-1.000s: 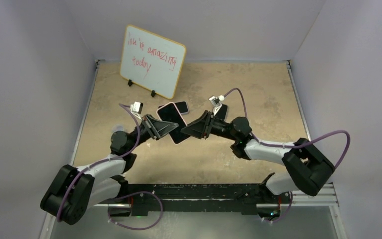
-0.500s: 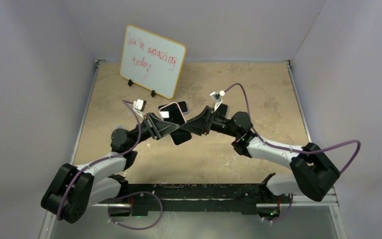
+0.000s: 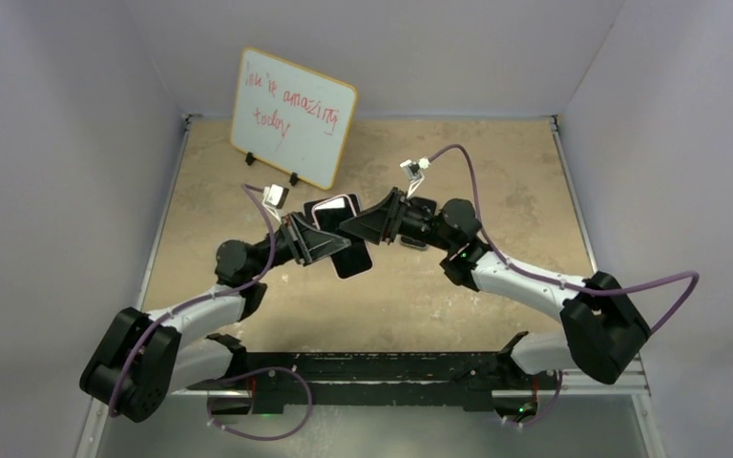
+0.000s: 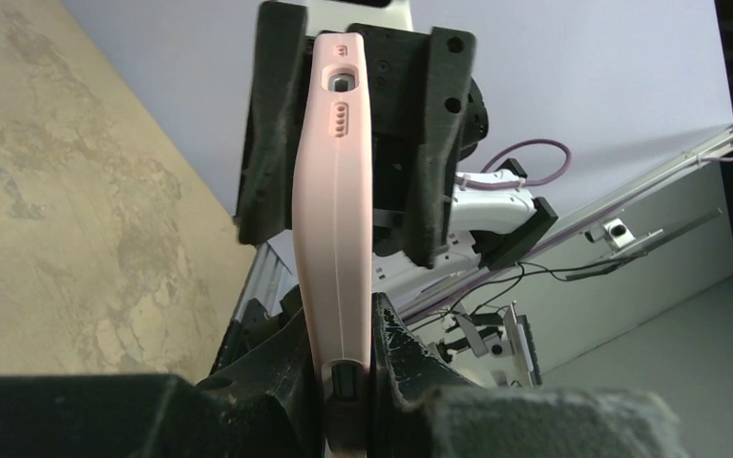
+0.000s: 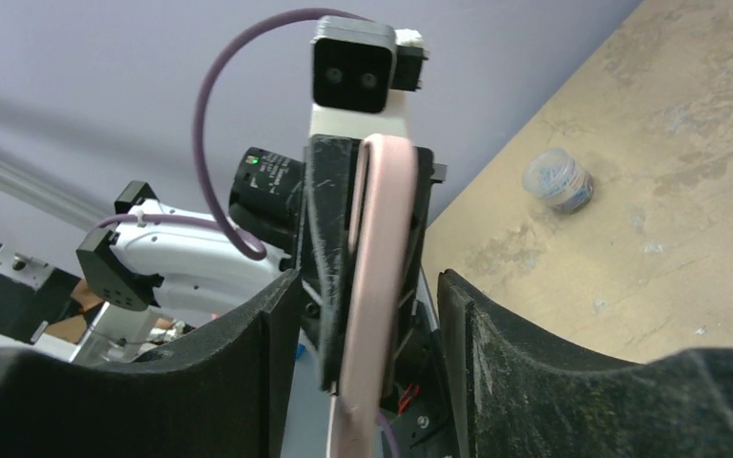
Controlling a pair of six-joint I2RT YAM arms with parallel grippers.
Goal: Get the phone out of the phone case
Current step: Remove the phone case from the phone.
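In the upper left of my overhead view a whiteboard (image 3: 291, 116) with red handwriting stands propped on the tan, mottled surface (image 3: 496, 181). Below it the left arm (image 3: 200, 310) reaches up toward the middle of the frame. Its tip meets the right arm (image 3: 525, 281) there, above the surface.

On the left wrist camera, the left fingers (image 4: 396, 358) are clamped together on the bottom end of the pink phone case (image 4: 339, 210). I see the case edge-on, rising up the middle of the frame. A port cutout and a row of small holes sit near its top end. From above, the phone (image 3: 332, 214) shows as a glossy face with a bright glare inside the pink rim, just left of centre. It is still seated in the case, and the whole thing is held up off the surface.

Moving right, the right fingers (image 5: 248, 372) stand well apart, one on each side of the case. On the right wrist camera there is clear space between each finger and the pink edge. In the left wrist view one of them sits close against the case's left side, and I cannot tell whether it touches.

Far right in the right wrist view, a small clear round object (image 5: 555, 179) with bluish contents lies alone on the surface.
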